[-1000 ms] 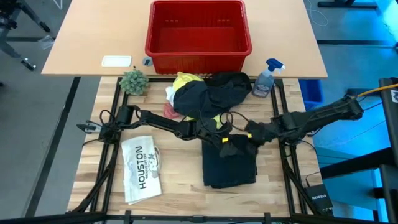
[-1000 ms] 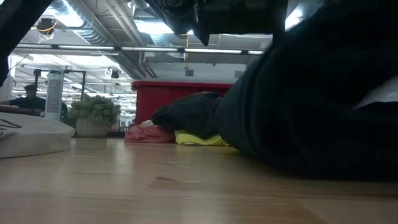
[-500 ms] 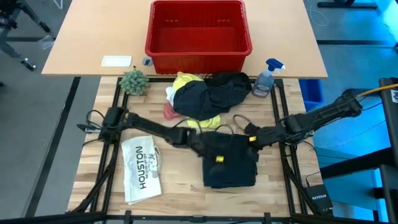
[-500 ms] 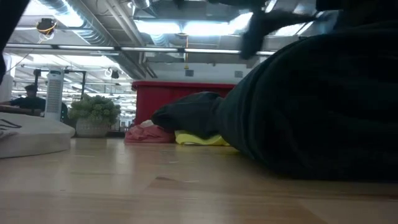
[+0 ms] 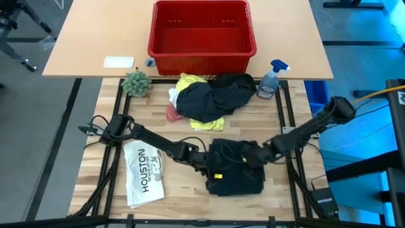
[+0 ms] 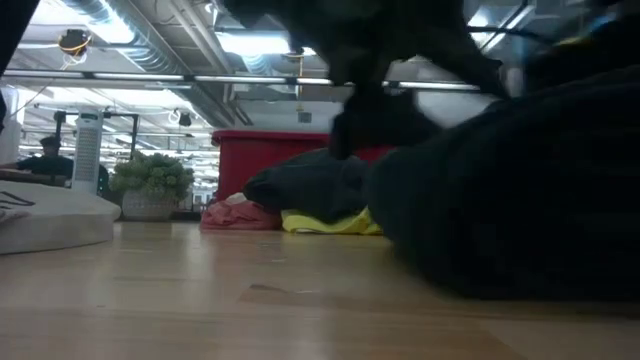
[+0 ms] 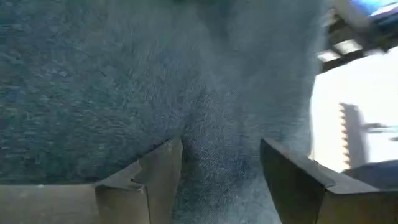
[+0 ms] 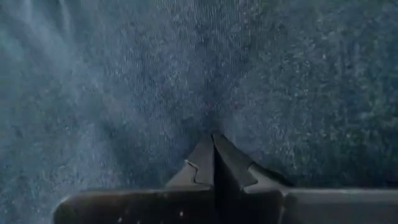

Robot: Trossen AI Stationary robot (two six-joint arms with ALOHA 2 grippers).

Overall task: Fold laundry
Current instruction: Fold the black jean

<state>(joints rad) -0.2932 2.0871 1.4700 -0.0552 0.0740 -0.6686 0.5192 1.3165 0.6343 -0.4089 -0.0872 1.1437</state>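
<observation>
The dark trousers [image 5: 240,180] lie folded into a block near the table's front edge, a dark mound in the low view [image 6: 520,200]. My left gripper [image 5: 218,174] reaches onto the block from the left, open [image 7: 221,177]. My right gripper [image 5: 243,158] comes from the right, shut [image 8: 213,152], onto the block's far half. Behind them lies a loose pile: a yellow T-shirt [image 5: 190,82] under another dark garment [image 5: 212,98], with a pink cloth [image 5: 172,114] and a white cloth [image 5: 173,95] at the pile's left edge. My left gripper lays its open fingers [image 7: 161,177] against the trousers' top layer [image 7: 211,124], slanting down from the table's left. No cloth is gathered between them. My right gripper holds the trousers' top layer [image 8: 208,106] pinched in its shut fingertips, slanting down from the right. Creases run out from the tips.
A flat white item printed HOUSTON [image 5: 144,171] lies left of the trousers. Behind the pile, on the far table, stands a red basket [image 5: 201,54], with a spray bottle [image 5: 271,79] to the right and a small plant [image 5: 136,82] to the left. Bare wood shows at the front left.
Both grippers have come down and toward the table's near edge, from the folded trousers' far edge onto their top. The left one has tipped flatter. The trousers stay folded; in the low view their mound is lower than before.
</observation>
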